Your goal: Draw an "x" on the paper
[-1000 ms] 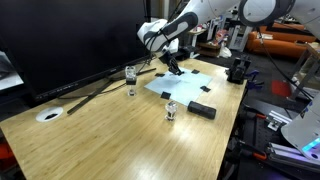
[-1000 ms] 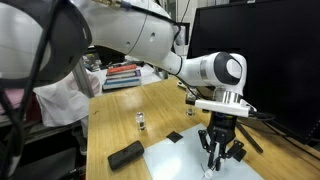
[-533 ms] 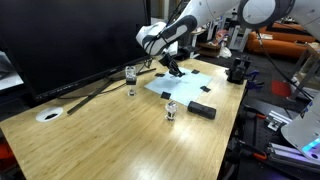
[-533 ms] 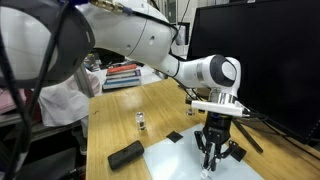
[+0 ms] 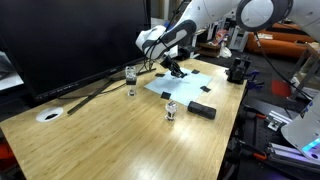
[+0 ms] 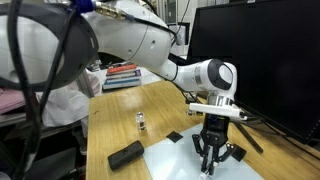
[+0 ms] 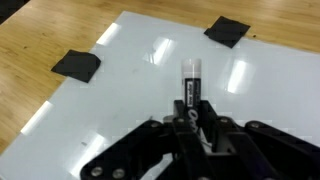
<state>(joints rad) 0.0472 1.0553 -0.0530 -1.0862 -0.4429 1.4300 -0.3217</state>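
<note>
The paper (image 5: 190, 82) is a pale sheet taped flat on the wooden table, with black tape pieces at its edges (image 7: 76, 65). It also shows in the other exterior view (image 6: 175, 165) and fills the wrist view (image 7: 130, 90). My gripper (image 5: 174, 68) hangs over the paper, shut on a black marker (image 7: 190, 85) that points down at the sheet. In an exterior view the gripper (image 6: 211, 158) stands upright with the marker tip at or just above the paper; I cannot tell whether it touches. No drawn line shows on the paper.
Two small glass bottles stand on the table (image 5: 131, 80) (image 5: 171, 110). A black rectangular block (image 5: 202, 109) lies near the paper's edge. A small round white disc (image 5: 49, 115) lies far off. A long black rod (image 5: 95, 95) crosses the table. A large dark monitor (image 6: 270, 60) stands behind.
The gripper with the marker has shifted slightly across the paper. Nothing else moved.
</note>
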